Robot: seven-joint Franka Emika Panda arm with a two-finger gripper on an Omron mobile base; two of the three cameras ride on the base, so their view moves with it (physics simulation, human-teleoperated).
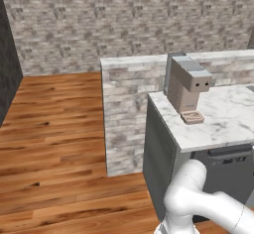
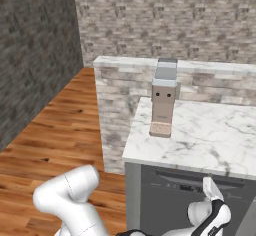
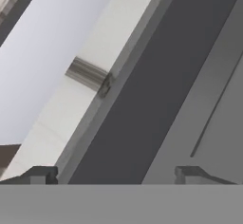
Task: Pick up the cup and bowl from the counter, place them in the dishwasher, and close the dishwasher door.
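The dishwasher (image 2: 185,200) sits under the marbled counter (image 2: 210,135). Its dark grey dishwasher door (image 1: 228,171) stands upright below the slab, with a lighter strip along the top. My gripper (image 2: 208,182) is low in front of that door, pointing up at its upper edge. In the hand view my gripper (image 3: 116,173) is open, with the dark door panel (image 3: 152,90) close between and beyond the two fingertips (image 3: 42,173); nothing is held. The cup and the bowl are out of view.
A boxy tan coffee machine (image 2: 163,97) with a square tray stands at the counter's left end. Behind it rises a taller stone-brick ledge (image 1: 129,79). Wooden floor (image 1: 54,144) spreads to the left, with a dark wall (image 2: 35,55) on that side.
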